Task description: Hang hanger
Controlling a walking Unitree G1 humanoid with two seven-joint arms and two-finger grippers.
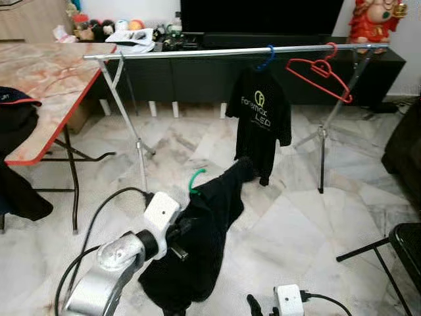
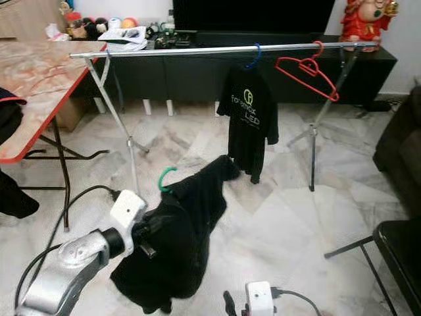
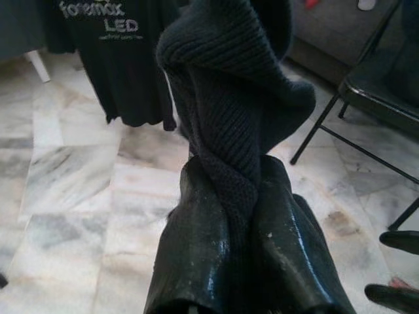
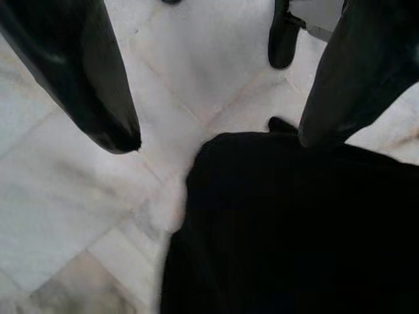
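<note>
Marble floor [image 1: 296, 217], living room; metal rail [image 1: 217, 52] spans it, carrying a black T-shirt [image 1: 260, 118] and an empty red hanger [image 1: 319, 72].

Left tool [image 3: 226, 216]: clamped on a dark knit garment [image 1: 197, 237] hung on a green hanger [image 1: 195, 179], its hook just above the tool.

Right tool [image 4: 216, 118]: fingers apart, well above the floor.

Step advice: lift until the hook clears the rail, keep it level.

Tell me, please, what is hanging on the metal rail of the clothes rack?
On the rail hang a black T-shirt on a blue hanger and an empty red hanger. The shirt covers most of the blue hanger; its hook shows.
</note>
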